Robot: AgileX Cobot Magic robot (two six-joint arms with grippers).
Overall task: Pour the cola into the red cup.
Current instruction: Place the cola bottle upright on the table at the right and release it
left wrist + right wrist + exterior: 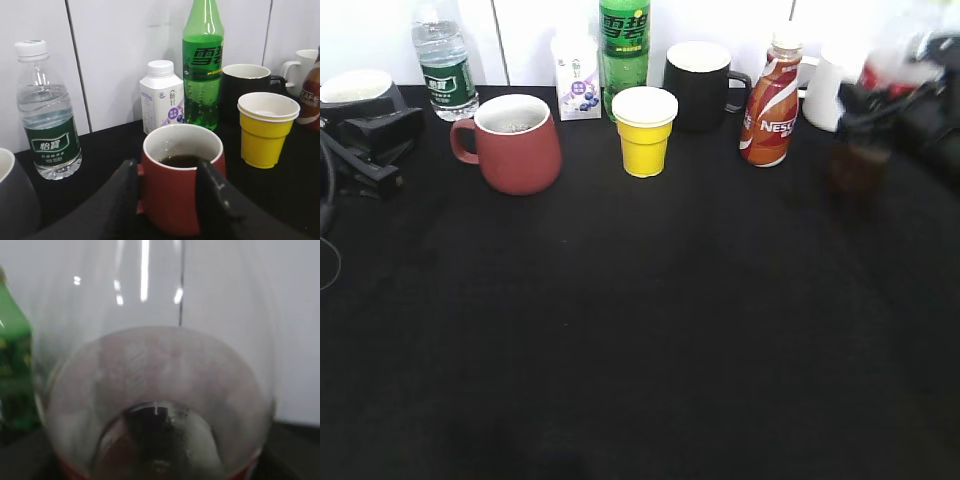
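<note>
Right now my right gripper [880, 105] grips the cola [865, 150] at the table's far right edge, blurred. My left gripper [167, 192] stands with spread fingers short of the red cup [182, 177], which holds some dark liquid, beside the yellow cup [263, 129].

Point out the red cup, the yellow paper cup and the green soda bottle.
red cup [525, 150]: exterior view, front of its body.
yellow paper cup [645, 148]: exterior view, its yellow side wall.
green soda bottle [202, 62]: left wrist view, its green label.
</note>
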